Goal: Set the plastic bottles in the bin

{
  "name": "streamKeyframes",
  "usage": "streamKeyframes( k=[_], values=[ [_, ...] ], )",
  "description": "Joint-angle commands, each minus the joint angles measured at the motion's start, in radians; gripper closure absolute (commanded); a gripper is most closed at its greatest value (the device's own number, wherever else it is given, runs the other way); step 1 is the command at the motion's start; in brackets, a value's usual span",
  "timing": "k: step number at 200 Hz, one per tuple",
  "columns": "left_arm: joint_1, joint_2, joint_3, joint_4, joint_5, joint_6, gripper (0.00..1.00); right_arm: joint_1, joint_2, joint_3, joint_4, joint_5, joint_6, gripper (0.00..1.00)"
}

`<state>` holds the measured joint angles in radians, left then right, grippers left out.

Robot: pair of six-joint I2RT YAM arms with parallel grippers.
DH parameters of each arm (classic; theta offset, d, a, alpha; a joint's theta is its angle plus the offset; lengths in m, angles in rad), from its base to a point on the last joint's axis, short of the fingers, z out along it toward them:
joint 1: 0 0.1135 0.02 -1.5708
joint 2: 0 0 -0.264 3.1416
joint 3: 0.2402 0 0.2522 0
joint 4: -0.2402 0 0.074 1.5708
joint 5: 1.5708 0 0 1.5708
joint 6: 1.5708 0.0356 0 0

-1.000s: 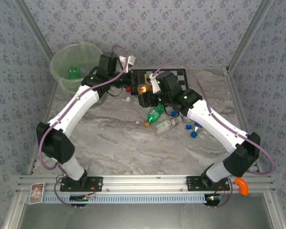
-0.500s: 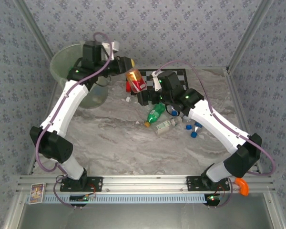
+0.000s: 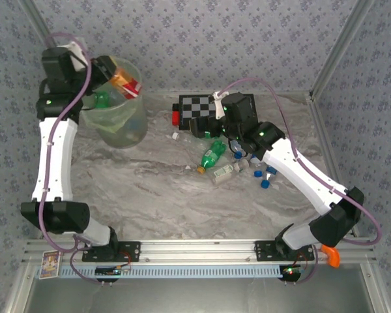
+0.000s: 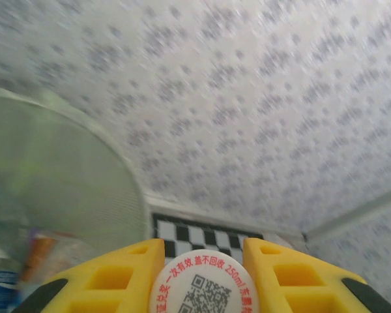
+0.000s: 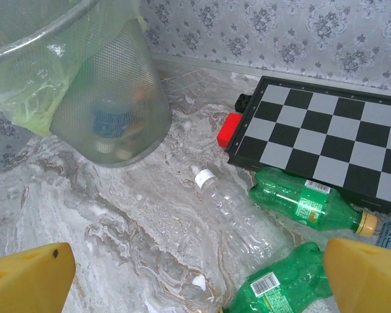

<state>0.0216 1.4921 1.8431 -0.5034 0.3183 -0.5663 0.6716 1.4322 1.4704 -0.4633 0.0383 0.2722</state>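
Observation:
My left gripper [image 3: 116,76] hangs over the bin [image 3: 115,120], shut on a red-labelled plastic bottle [image 3: 126,83]. In the left wrist view the bottle's white printed cap [image 4: 201,284] sits between the yellow fingers [image 4: 120,277], and the bin's rim [image 4: 85,134] curves at left. My right gripper [image 3: 199,128] is open above the table near the checkerboard. Its view shows a clear bottle [image 5: 240,218] and two green bottles [image 5: 306,203] [image 5: 280,287] lying below the open right gripper [image 5: 195,280]. A green bottle [image 3: 101,99] lies inside the bin.
The checkerboard [image 3: 199,107] lies at the back with a red block [image 5: 229,129] at its corner. More bottles with blue caps [image 3: 259,173] are scattered right of centre. Patterned walls close the back and sides.
The left arm swung the red-labelled bottle from the table's middle up and left to above the bin. The right gripper opened wide and shifted slightly.

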Motion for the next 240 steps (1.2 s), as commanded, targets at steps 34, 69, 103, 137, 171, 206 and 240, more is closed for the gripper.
streamKeyframes(
  k=[34, 69, 103, 137, 171, 206, 240],
  values=[
    [0.053, 0.013, 0.029, 0.006, -0.326, 0.103, 0.76, -0.005, -0.035, -0.036, 0.034, 0.012, 0.005, 0.0],
    [0.054, 0.086, 0.076, -0.003, -0.373, 0.193, 0.74, -0.007, -0.031, -0.034, 0.038, 0.0, 0.001, 0.0],
    [0.052, 0.158, 0.092, 0.015, -0.395, 0.268, 0.72, -0.006, -0.029, -0.027, 0.029, -0.001, 0.002, 0.0],
    [0.052, 0.216, 0.098, -0.001, -0.336, 0.268, 0.66, -0.005, -0.031, -0.022, 0.016, 0.006, 0.002, 0.0],
    [0.053, 0.235, 0.101, -0.037, -0.31, 0.268, 0.52, -0.003, -0.034, -0.019, 0.003, 0.019, 0.005, 0.01],
    [0.053, 0.234, 0.166, -0.102, -0.307, 0.251, 0.12, -0.002, -0.022, -0.015, -0.003, 0.026, 0.009, 0.0],
    [0.051, 0.199, 0.173, -0.133, -0.259, 0.224, 0.0, -0.004, 0.001, -0.006, -0.031, 0.067, 0.039, 0.0]
  ],
)
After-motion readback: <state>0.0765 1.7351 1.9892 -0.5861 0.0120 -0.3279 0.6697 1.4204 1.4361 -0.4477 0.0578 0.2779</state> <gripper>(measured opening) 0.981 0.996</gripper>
